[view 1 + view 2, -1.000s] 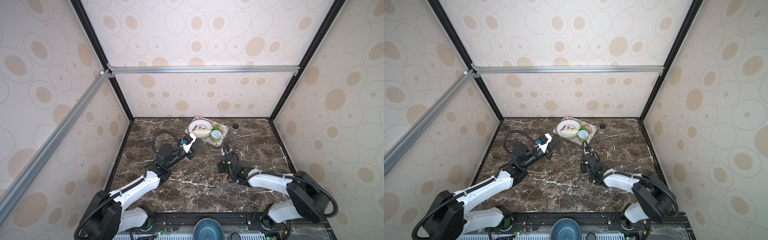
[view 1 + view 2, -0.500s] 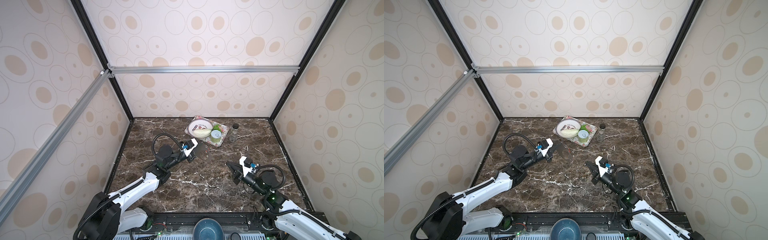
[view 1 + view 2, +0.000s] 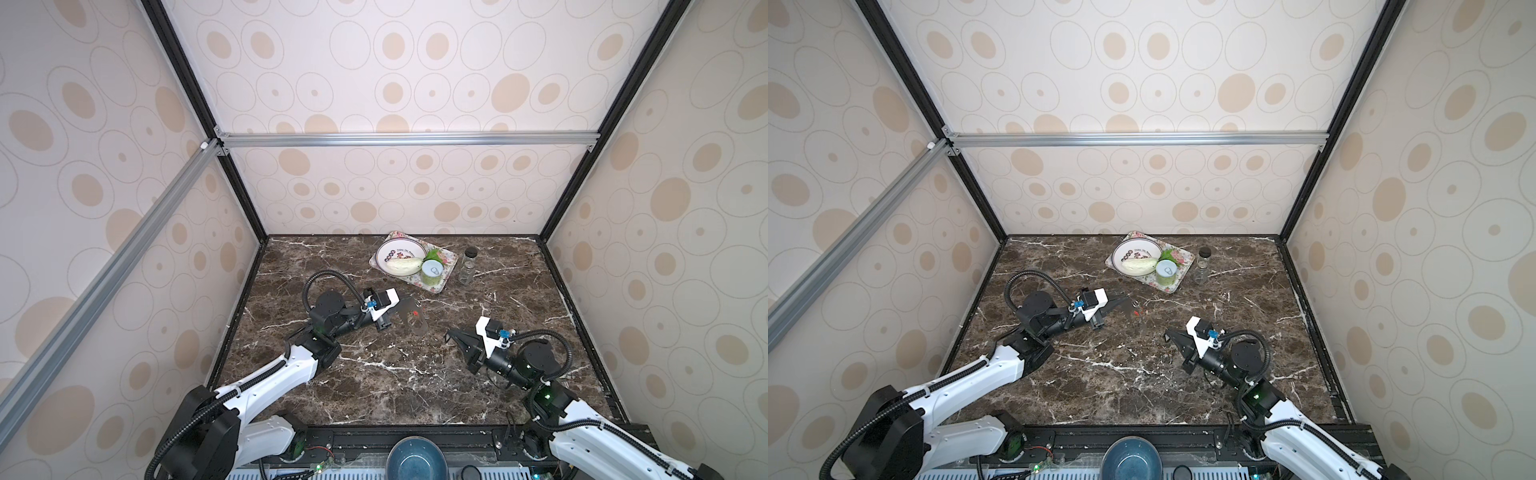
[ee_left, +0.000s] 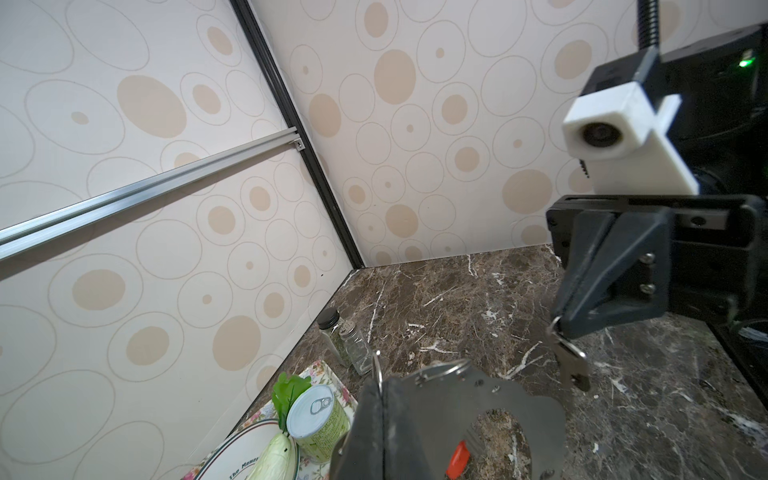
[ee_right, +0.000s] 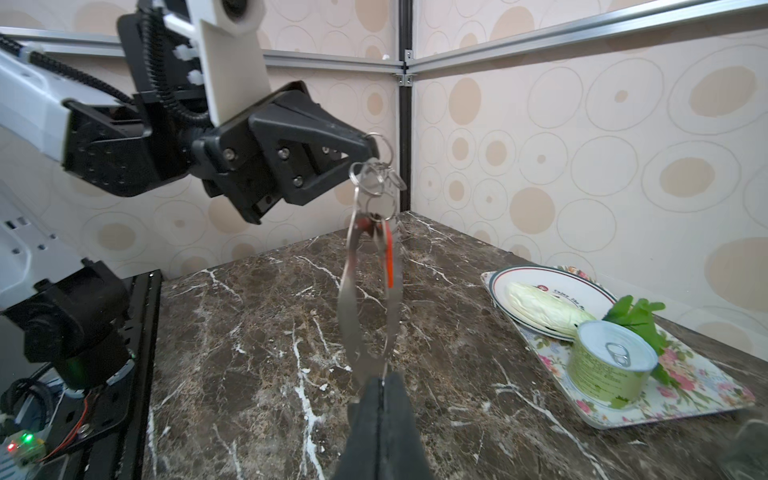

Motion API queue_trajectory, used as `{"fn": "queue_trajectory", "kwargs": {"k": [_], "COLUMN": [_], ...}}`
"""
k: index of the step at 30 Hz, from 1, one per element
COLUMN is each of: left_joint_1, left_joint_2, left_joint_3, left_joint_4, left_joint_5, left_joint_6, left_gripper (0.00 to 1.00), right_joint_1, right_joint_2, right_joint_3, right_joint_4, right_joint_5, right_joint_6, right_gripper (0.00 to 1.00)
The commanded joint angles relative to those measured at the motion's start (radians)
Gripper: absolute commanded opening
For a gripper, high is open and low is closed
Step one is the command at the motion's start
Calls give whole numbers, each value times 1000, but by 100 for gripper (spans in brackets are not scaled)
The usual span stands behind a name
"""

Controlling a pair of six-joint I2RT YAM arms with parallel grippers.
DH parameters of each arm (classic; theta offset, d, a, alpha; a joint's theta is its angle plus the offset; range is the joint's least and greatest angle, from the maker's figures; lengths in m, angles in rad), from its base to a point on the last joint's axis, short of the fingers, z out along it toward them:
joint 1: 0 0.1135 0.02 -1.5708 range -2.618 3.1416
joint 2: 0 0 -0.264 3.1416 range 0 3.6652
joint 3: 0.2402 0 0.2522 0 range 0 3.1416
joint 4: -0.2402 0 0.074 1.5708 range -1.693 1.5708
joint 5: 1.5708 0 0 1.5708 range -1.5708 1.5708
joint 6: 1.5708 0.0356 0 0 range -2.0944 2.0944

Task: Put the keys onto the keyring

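Noted nearest: right gripper (image 4: pixel 559 322) pinched shut on a small key (image 4: pixel 573 368), raised over counter (image 3: pixel 395 374). Found beyond: left gripper (image 5: pixel 370 145) clamped on keyring (image 4: pixel 457 395), held aloft, red-tagged key (image 5: pixel 389 257) hanging against it.

Your dark marble tabletop (image 3: pixel 395 374), with its load along the far edge.
You have a floral rectangular tray (image 3: pixel 449 265) lying askew near the back wall. Just beside it, toward the right wall, a black-lidded spice jar (image 4: pixel 331 332) and a clear glass shaker (image 4: pixel 359 353) stand upright, close together.
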Motion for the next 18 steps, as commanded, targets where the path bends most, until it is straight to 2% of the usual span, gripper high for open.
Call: {"fn": "queue_trajectory", "kwargs": {"k": [1,6,15,18], "left_joint_1": [-4,-9,-11,-16], "left_joint_2": [5,28,58,62], "left_joint_3": [19,28,31,20], "left_joint_4": [27,8,-2,-45], "left_joint_5": [51,74,116,184], "left_joint_6": [43,81,159,273], "left_gripper": [0,0,0,0], "right_joint_1": [-2,-2,-3,-2], "right_joint_2": [16,39,103,123], "right_joint_3": [59,84,95,95], "right_joint_4": [-50,-93,-72,-69], "right_joint_5": [118,169,5,-23], "right_joint_6": [29,34,-1,-18], "right_gripper": [0,0,0,0]}}
